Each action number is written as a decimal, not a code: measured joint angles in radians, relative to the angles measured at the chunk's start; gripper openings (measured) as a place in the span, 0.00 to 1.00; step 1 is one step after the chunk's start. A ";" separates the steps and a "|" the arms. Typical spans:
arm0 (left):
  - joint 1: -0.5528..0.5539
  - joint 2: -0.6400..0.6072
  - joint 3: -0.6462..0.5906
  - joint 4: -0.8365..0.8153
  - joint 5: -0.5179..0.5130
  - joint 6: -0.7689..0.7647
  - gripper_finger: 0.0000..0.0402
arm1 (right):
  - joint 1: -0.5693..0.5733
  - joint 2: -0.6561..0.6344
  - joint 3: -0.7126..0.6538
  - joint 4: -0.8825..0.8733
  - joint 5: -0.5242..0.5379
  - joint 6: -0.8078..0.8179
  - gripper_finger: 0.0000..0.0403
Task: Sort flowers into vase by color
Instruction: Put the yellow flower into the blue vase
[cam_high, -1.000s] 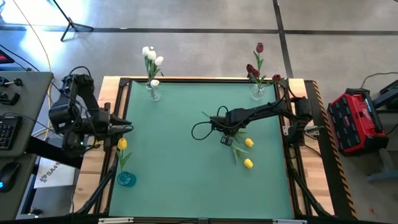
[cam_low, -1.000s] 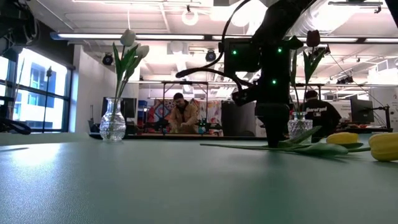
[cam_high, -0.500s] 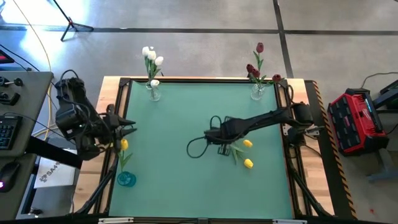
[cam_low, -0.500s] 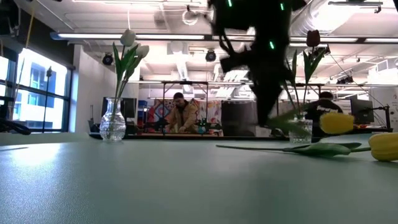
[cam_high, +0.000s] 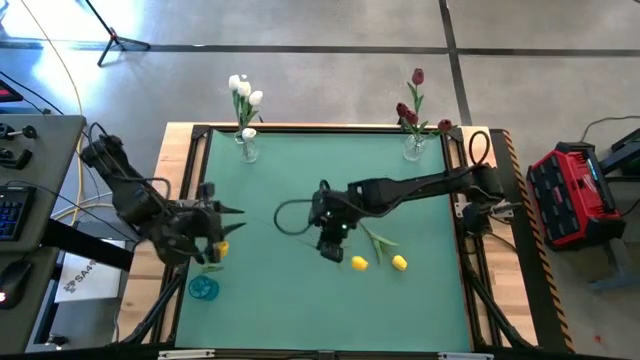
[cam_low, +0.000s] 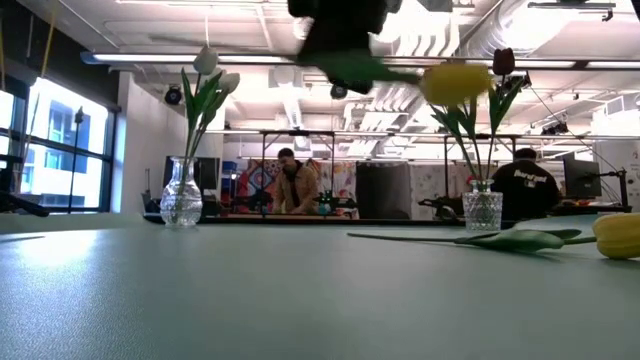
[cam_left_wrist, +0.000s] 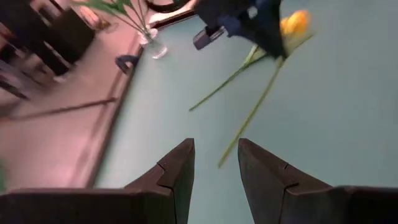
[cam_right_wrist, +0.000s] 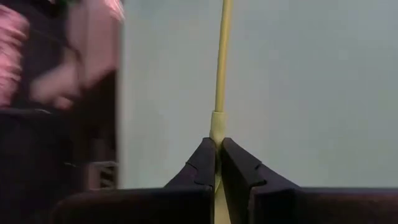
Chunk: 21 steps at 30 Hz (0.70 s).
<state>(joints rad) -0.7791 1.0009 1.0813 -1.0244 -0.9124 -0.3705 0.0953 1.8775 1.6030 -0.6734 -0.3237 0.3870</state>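
Observation:
My right gripper (cam_high: 330, 247) is over the table's middle, shut on a yellow tulip (cam_high: 358, 263) that it holds in the air; the tulip's head also shows in the low view (cam_low: 455, 82). A second yellow tulip (cam_high: 399, 263) lies flat on the table beside it. My left gripper (cam_high: 232, 210) is open and empty over the table's left part. A third yellow tulip (cam_high: 220, 248) stands with its stem in a blue vase (cam_high: 203, 288) at the near left. White tulips (cam_high: 243, 92) and dark red tulips (cam_high: 412, 105) stand in clear vases at the far edge. My right gripper pinches the tulip's thin green stem (cam_right_wrist: 217, 118) between its two fingers, which come from above and lie across the stem. The tulip is lifted clear of the table and lies about level, its yellow head (cam_low: 455, 82) out to one side of the fingers.
The clear vase with white tulips (cam_high: 246, 150) and the clear vase with red tulips (cam_high: 415, 150) stand on the table's far edge. A raised black frame (cam_high: 330, 128) borders the green table. People sit in the room beyond the table (cam_low: 292, 185).
My right gripper has risen and gone toward the table's left and near edge, lifting one yellow tulip clear of the table; the other yellow tulip has stayed lying there. My left arm has swung in, and its gripper has gone toward the table's right, over the green surface.

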 joint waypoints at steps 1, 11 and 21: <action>0.010 0.017 0.000 0.007 -0.012 0.039 0.27 | -0.007 0.000 0.001 0.031 -0.034 0.020 0.00; 0.053 0.078 0.035 -0.006 -0.292 0.219 0.27 | -0.072 0.000 0.001 0.079 -0.046 0.055 0.00; 0.019 0.015 0.185 -0.005 -0.245 0.230 0.27 | -0.060 0.000 0.001 0.055 -0.024 -0.023 0.00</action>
<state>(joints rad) -0.7603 1.0154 1.2668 -1.0292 -1.1572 -0.1401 0.0349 1.8771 1.6035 -0.6188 -0.3479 0.3640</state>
